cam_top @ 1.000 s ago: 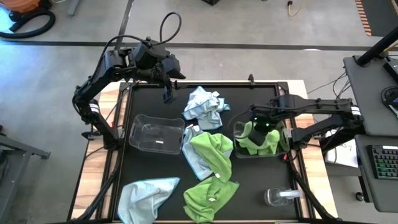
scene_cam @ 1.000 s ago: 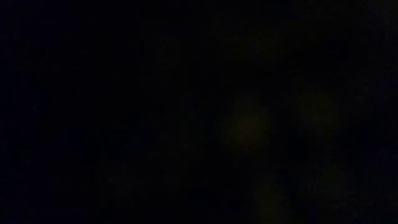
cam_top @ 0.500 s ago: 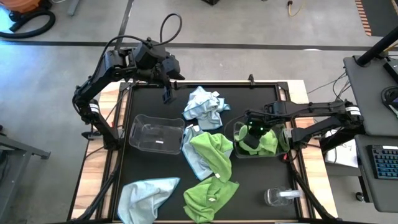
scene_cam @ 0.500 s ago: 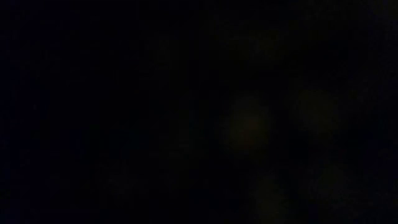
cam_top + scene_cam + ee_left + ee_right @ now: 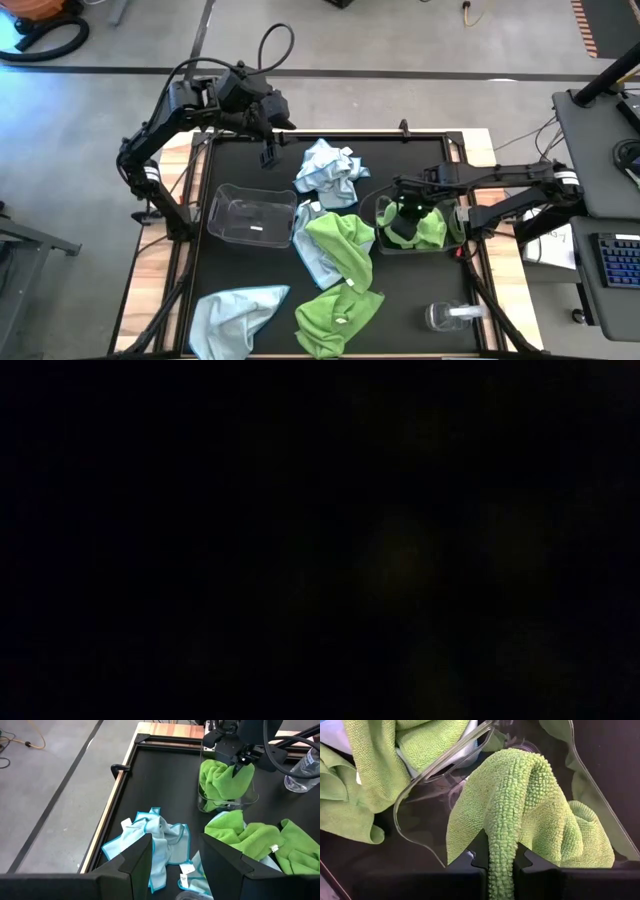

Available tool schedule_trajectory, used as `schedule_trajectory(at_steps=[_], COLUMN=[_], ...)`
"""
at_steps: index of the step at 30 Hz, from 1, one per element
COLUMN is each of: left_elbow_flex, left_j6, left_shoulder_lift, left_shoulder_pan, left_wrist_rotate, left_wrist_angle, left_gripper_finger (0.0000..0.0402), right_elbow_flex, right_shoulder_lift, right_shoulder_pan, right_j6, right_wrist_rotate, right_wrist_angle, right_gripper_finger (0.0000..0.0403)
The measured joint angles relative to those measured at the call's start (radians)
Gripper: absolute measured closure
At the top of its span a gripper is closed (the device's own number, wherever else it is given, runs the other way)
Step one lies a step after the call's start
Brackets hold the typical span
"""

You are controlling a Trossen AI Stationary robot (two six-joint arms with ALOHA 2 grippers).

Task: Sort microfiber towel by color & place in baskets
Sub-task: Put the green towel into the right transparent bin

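My right gripper (image 5: pixel 405 222) is shut on a lime green towel (image 5: pixel 428 228) in the right clear basket (image 5: pixel 382 212); both also show in the left wrist view (image 5: pixel 240 764). My left gripper (image 5: pixel 268 152) is open and empty above the table's far left, to the left of a crumpled pale blue towel (image 5: pixel 150 837). The left clear basket (image 5: pixel 250 215) holds no towel. Two green towels (image 5: pixel 342 245) (image 5: pixel 338 308) and further blue towels (image 5: pixel 328 170) (image 5: pixel 235 310) lie on the black mat. The low view is dark. My right gripper pinches a raised fold of the green towel (image 5: pixel 501 865) between its two fingers. The fingers come from above, pointing down into the basket. The towel is drawn up into a ridge at the fingers, and its lower part (image 5: pixel 580 840) lies inside the basket.
A small clear round container (image 5: pixel 450 317) lies at the near right of the mat. A blue towel (image 5: pixel 308 255) lies partly under the middle green one, beside the left basket. The mat has a raised dark frame (image 5: pixel 117 770); wood table edges show on both sides.
My right gripper has shifted a little toward the table's left inside the right basket, still shut on the green towel, which has bunched up closer under it.
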State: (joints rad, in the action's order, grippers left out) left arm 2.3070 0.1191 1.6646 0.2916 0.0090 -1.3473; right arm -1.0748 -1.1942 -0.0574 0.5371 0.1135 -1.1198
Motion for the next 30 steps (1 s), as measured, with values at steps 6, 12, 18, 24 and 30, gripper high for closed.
schedule_trajectory(at_steps=[6, 12, 18, 24, 30], left_elbow_flex=[0.0, 0.0, 0.0, 0.0, 0.0], left_j6=[0.003, 0.003, 0.003, 0.0, -0.004], left_shoulder_lift=[0.0, 0.0, 0.0, 0.0, 0.0], left_shoulder_pan=[0.0, 0.0, 0.0, 0.0, 0.0], left_wrist_rotate=[0.0, 0.0, 0.0, 0.0, -0.001], left_wrist_angle=[-0.001, -0.002, -0.002, -0.013, -0.026], left_gripper_finger=[0.0255, 0.0255, 0.0255, 0.0255, 0.0255], right_elbow_flex=[0.0, 0.0, 0.0, 0.0, 0.001], right_shoulder_lift=[0.0, 0.001, 0.0, -0.002, -0.002], right_shoulder_pan=[-0.002, -0.002, -0.002, -0.002, -0.002], right_j6=[-0.014, -0.023, -0.028, -0.085, -0.135], right_wrist_rotate=[-0.033, -0.065, -0.066, -0.063, -0.053], right_wrist_angle=[0.01, 0.011, 0.011, 0.011, 0.011], right_gripper_finger=[0.039, 0.039, 0.039, 0.039, 0.039])
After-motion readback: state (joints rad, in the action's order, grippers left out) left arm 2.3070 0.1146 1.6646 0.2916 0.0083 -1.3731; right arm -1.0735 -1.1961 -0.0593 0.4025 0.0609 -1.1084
